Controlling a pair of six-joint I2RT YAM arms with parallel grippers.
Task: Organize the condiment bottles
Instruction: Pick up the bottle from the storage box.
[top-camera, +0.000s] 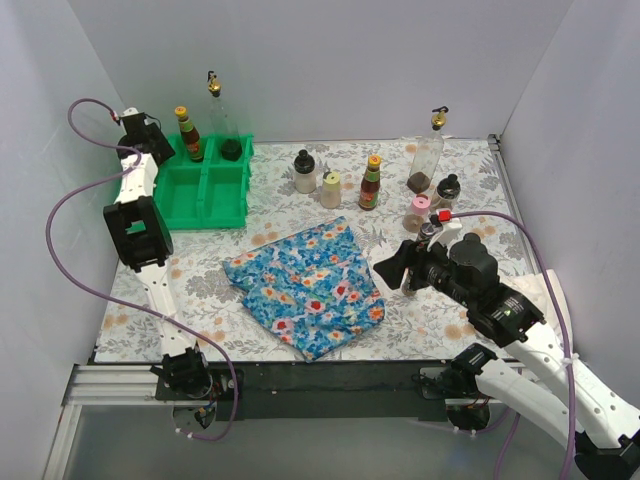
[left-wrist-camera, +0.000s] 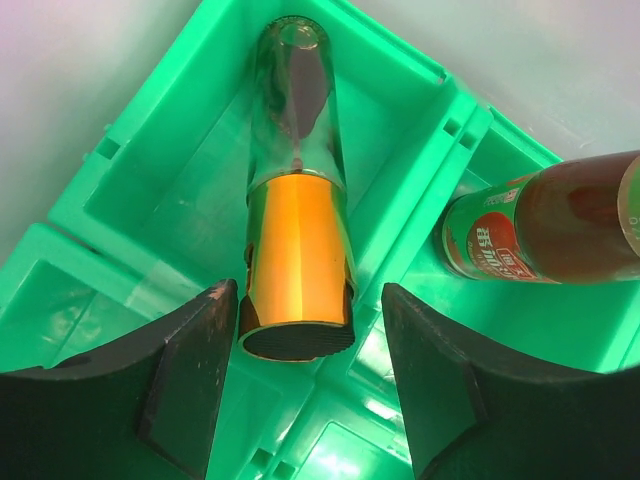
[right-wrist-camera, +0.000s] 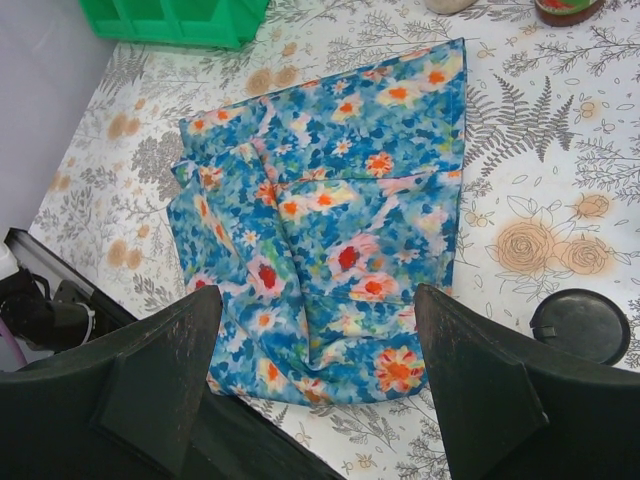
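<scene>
Left claw (left-wrist-camera: 307, 300) is open and empty, its fingers flanking the tall clear gold-topped bottle (left-wrist-camera: 297, 250), which stands upright in the green plastic compartment tray (left-wrist-camera: 140, 150). Recommended: move vertically only, clearing the adjacent red-labelled brown sauce bottle (left-wrist-camera: 540, 235). Right claw (right-wrist-camera: 317, 300) is wide open and empty.

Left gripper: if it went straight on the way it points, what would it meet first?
Most likely the gold top of the tall clear bottle, standing in the green tray between the fingers of the open left gripper; how close is unclear.
</scene>
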